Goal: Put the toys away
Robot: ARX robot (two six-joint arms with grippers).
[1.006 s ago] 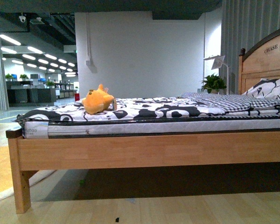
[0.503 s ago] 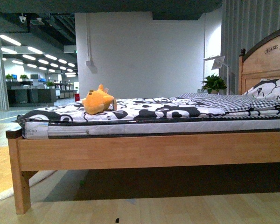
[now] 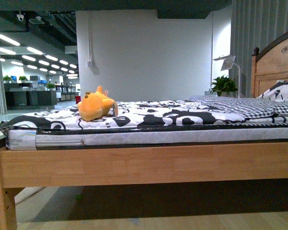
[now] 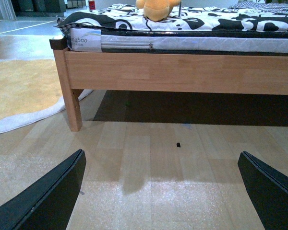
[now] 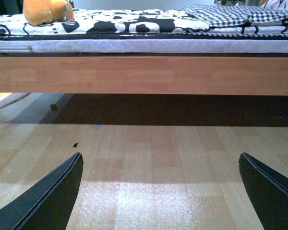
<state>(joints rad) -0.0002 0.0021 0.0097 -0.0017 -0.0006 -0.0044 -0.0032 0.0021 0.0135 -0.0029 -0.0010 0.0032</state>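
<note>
An orange-yellow plush toy (image 3: 95, 106) lies on the black-and-white bedspread near the foot end of the bed (image 3: 149, 165). It also shows in the left wrist view (image 4: 156, 8) and in the right wrist view (image 5: 45, 11). My left gripper (image 4: 161, 191) is open and empty, low over the wooden floor, well short of the bed. My right gripper (image 5: 161, 191) is also open and empty over the floor, in front of the bed's side rail. Neither arm shows in the front view.
The bed's wooden leg (image 4: 75, 108) stands at the foot corner beside a yellow rug with a white border (image 4: 24, 91). A checked blanket (image 3: 240, 106), a pillow and the headboard (image 3: 278, 67) are at the right. A small dark speck (image 4: 178, 143) lies on the floor.
The bed and toy have grown larger and shifted left in the front view, so the camera has moved closer to the bed.
</note>
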